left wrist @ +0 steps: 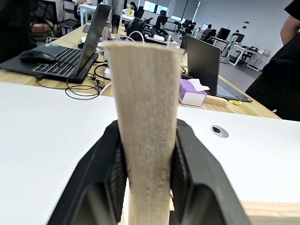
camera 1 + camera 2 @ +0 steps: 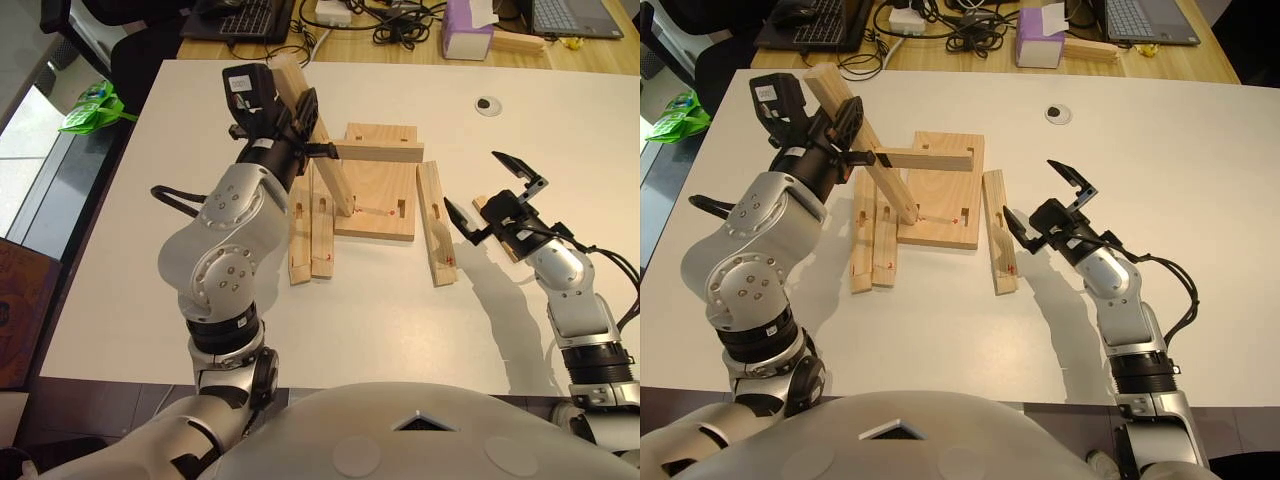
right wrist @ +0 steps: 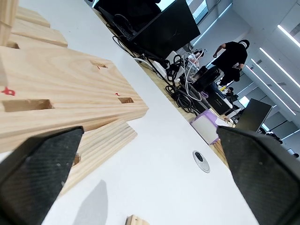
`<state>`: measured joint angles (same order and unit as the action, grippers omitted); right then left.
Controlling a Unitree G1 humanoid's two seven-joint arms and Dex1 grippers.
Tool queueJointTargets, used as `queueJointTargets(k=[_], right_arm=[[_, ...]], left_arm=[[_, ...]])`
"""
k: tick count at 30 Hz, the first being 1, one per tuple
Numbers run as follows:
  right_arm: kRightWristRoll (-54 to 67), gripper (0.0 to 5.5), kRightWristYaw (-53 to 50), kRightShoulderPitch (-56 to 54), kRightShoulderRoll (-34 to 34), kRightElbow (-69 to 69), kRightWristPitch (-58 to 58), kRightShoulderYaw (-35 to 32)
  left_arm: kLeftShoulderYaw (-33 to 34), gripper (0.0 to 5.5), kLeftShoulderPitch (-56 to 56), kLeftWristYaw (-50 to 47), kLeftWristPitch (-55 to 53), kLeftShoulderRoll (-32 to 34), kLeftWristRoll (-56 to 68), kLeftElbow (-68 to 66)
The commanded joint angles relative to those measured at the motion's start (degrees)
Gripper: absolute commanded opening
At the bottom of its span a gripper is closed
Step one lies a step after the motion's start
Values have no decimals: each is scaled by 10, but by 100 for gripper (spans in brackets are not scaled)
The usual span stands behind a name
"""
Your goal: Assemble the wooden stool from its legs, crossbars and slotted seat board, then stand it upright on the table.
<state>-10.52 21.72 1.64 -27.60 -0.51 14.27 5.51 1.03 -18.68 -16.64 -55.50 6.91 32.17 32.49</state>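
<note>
the left gripper (image 2: 300, 112) is clamped on a wooden leg (image 2: 332, 178), which it holds tilted over the white table (image 2: 560, 120), the top end leaning far and left and the lower end down at the left edge of the slotted seat board (image 2: 378, 200). a crossbar (image 2: 382, 152) sticks out from this leg to the right, over the far part of the board. the board lies flat in the middle of the table. two more legs (image 2: 310, 238) lie side by side just left of it, and another leg (image 2: 437, 225) lies just right of it. the right gripper (image 2: 471, 178) hovers with its jaws spread wide and nothing between them, near the right of that leg, above a small wooden piece (image 3: 136, 219). a purple tissue box (image 2: 467, 28) stands on the desk beyond.
</note>
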Motion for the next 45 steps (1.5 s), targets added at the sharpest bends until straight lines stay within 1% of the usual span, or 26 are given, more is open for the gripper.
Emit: queueJointTargets(k=[1,5,10,13,17,21,26,27,30,31,36,40,45], right_arm=[[-9,540,-11,13,15,7,3,11],[-19,540,-23,21,31,9,5,23],[-26,540,-32,21,38,2,9,28],[-28,540,-28,21,38,2,9,28],[-24,540,-19,12,34,-2,10,29],[-20,540,-12,6,31,-3,14,29],[-15,540,-9,0,39,-6,22,33],[-14,540,-7,-3,40,-9,24,35],[-12,540,-4,-8,39,-15,29,36],[-11,540,-4,-8,39,-15,30,36],[-13,540,-5,-9,41,-19,32,38],[-14,540,-6,-8,41,-22,32,39],[-13,540,-5,-5,39,-22,32,39]], left_arm=[[-3,103,4,17,-5,19,-41,-51],[10,103,-26,34,1,10,-45,-83],[23,103,-13,9,-20,-64,-30,-80],[31,103,-19,1,-10,-83,-41,-84],[-1,103,-14,22,24,-60,-84,-86],[-21,103,2,35,50,-70,-106,-100],[-61,103,-10,65,121,-78,-147,-149],[-60,103,-4,66,125,-83,-149,-151],[-12,103,13,48,104,-129,-115,-158],[-4,103,14,47,102,-133,-114,-161],[-18,103,-10,64,138,-114,-151,-151],[-46,103,-6,82,156,-99,-178,-130],[-78,103,-2,104,199,-101,-200,-119]])
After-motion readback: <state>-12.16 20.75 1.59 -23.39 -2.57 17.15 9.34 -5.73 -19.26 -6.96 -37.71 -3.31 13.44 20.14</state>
